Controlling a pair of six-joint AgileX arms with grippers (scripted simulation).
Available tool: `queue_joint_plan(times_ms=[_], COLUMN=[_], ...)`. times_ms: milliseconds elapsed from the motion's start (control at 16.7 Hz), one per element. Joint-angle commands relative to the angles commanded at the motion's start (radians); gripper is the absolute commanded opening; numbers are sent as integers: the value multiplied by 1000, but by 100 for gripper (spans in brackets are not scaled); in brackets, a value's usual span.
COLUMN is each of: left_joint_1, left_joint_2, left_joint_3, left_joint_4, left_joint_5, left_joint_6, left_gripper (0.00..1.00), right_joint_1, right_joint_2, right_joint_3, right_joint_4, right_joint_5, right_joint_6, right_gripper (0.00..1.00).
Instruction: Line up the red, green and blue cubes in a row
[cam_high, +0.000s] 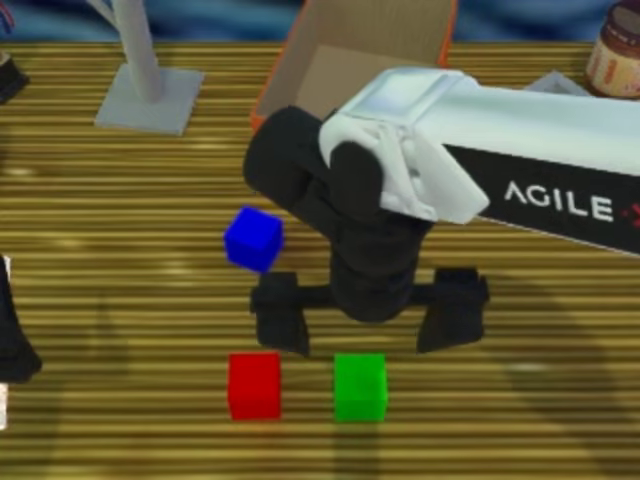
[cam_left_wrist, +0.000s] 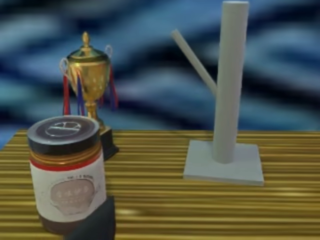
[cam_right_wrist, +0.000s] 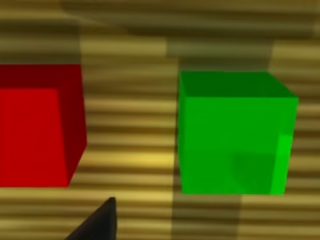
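Top view, right claw (cam_high: 368, 322) open above green cube (cam_high: 360, 387), red cube (cam_high: 254, 385) beside

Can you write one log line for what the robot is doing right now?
right claw: open, above table behind green cube | red cube beside green | blue cube not in row | left arm: parked

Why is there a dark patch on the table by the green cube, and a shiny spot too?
Top view: the right arm hangs over the table, and its open pincer casts a soft shadow around the green cube. Right wrist view: a darker band crosses the wood beside that cube, with a bright glint between it and the red cube. Left wrist view: the backdrop is blurry.
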Motion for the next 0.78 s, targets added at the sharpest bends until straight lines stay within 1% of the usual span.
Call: queue_joint_plan(times_ms=[180, 360, 600, 780], left_joint_1=[-22, -65, -142, -206], left_joint_2=[90, 275, 659, 1022], left_joint_3=[91, 275, 617, 909], left_joint_4=[-62, -178, -390, -578], left_joint_5=[0, 1, 4, 5], left_joint_6=[-1, -1, 1, 3], left_gripper=[100, 100, 100, 100], right_joint_1=[-41, -113, -244, -360], right_joint_2=[-88, -251, -554, -822], right_joint_3=[-68, -201, -455, -680], right_joint_4=[47, 133, 294, 439], right_joint_5=[10, 24, 39, 43], right_joint_6=[-37, -110, -250, -371], right_gripper=[100, 100, 100, 100])
